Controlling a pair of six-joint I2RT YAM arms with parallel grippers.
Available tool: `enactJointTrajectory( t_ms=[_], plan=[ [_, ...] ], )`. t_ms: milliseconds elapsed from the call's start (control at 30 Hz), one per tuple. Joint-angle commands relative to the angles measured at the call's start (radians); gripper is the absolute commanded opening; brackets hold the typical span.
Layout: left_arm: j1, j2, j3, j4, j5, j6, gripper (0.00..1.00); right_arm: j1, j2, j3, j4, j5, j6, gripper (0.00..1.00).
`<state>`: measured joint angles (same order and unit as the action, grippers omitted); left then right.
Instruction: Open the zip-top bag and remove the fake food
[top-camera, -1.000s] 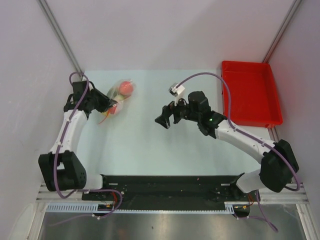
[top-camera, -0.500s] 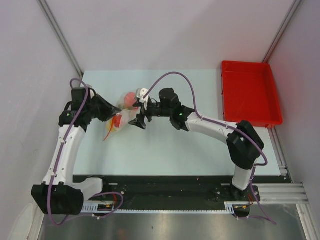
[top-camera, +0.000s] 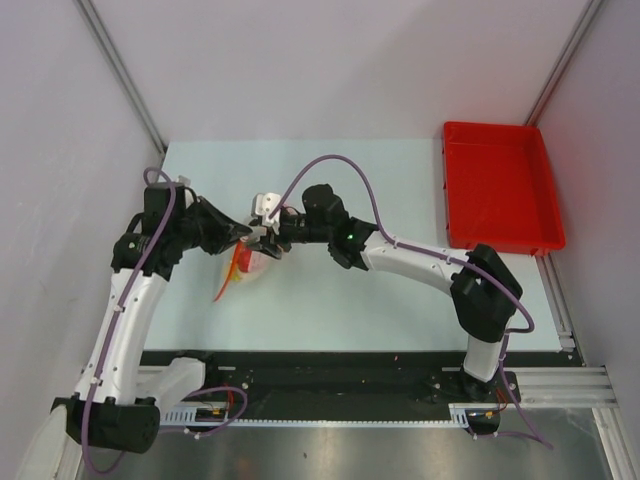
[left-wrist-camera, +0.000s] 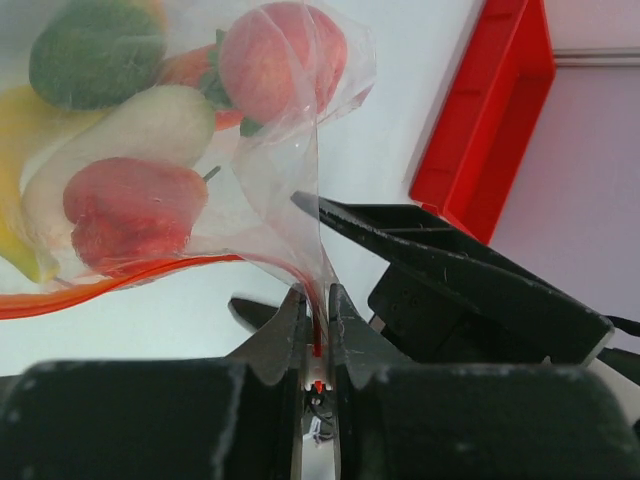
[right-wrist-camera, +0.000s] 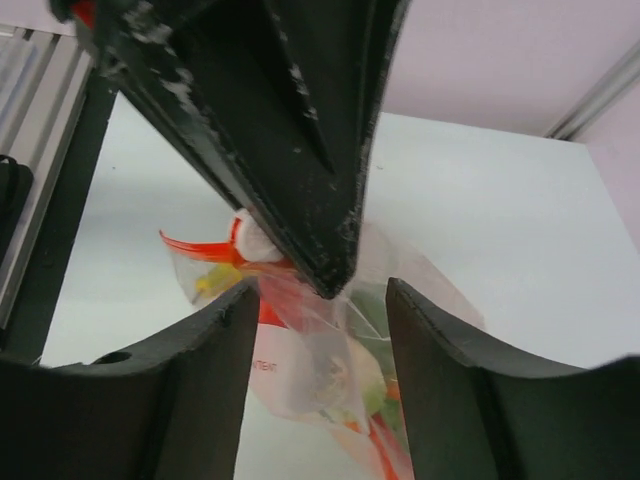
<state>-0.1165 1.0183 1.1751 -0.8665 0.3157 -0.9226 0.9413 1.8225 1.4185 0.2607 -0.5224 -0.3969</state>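
**Two-arm bag opening, approach complete.** Within the last second your right end effector (right-wrist-camera: 320, 292) has crossed from mid-counter, well apart from the load, to the small clear, crinkly zip-top bag (left-wrist-camera: 300, 200). Its jaws have narrowed from full spread to a partial gap that straddles the film without yet clamping it. Your left end effector (left-wrist-camera: 315, 300) is pinched tight on one lip of the bag, just beside the red-orange zip strip (left-wrist-camera: 120, 275). It has lifted the bag a little higher above the pale counter (top-camera: 330, 300), and the bag now sits left of centre, between the two end effectors. This suggests the opposing grip needed to pull the mouth apart is about to form, while the mouth itself looks unopened. All the fake food (left-wrist-camera: 150, 130) is inside the bag: a white radish plus red, pink, green and yellow pieces. The rigid red plastic tray (top-camera: 500, 185) at far right holds nothing.
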Motion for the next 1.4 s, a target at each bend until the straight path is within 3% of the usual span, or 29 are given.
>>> enactJointTrajectory(
  t_ms=[0,67,100,200,233,333,400,500,867,1133,1267,1367],
  plan=[
    [-0.012,-0.044,0.026,0.001,-0.017,-0.074,0.00,0.001,0.003,0.019,0.023,0.051,-0.026,0.46],
    [-0.012,-0.049,0.023,-0.005,-0.026,-0.085,0.00,0.001,0.011,0.042,0.003,0.068,-0.022,0.25],
    [-0.012,-0.053,0.027,-0.026,-0.035,-0.096,0.00,0.001,0.011,0.049,-0.003,0.079,-0.011,0.10],
    [-0.012,-0.084,0.032,-0.071,-0.085,-0.154,0.13,0.005,0.008,0.056,-0.017,0.120,-0.002,0.06],
    [-0.012,-0.098,0.026,-0.074,-0.095,-0.172,0.25,0.008,0.006,0.054,-0.023,0.127,0.000,0.02],
    [-0.012,-0.145,0.003,-0.077,-0.112,-0.263,0.48,0.017,-0.008,0.051,-0.021,0.148,0.013,0.00],
    [-0.012,-0.162,-0.015,-0.083,-0.106,-0.312,0.49,0.020,-0.011,0.053,-0.015,0.162,0.029,0.00],
    [-0.012,-0.181,-0.038,-0.069,-0.084,-0.347,0.45,0.020,-0.015,0.053,-0.011,0.150,0.035,0.00],
    [-0.012,-0.120,-0.031,-0.034,-0.069,-0.337,0.45,0.042,-0.026,0.051,-0.017,0.130,-0.002,0.00],
    [-0.012,-0.110,-0.020,-0.038,-0.067,-0.309,0.00,0.051,-0.042,0.050,-0.031,0.165,-0.008,0.00],
    [-0.012,-0.112,0.043,-0.106,-0.115,-0.268,0.00,0.065,-0.058,0.045,-0.041,0.194,-0.013,0.25],
    [-0.012,-0.109,0.077,-0.175,-0.130,-0.259,0.00,0.079,-0.077,0.042,-0.031,0.191,-0.022,0.32]
  ],
)
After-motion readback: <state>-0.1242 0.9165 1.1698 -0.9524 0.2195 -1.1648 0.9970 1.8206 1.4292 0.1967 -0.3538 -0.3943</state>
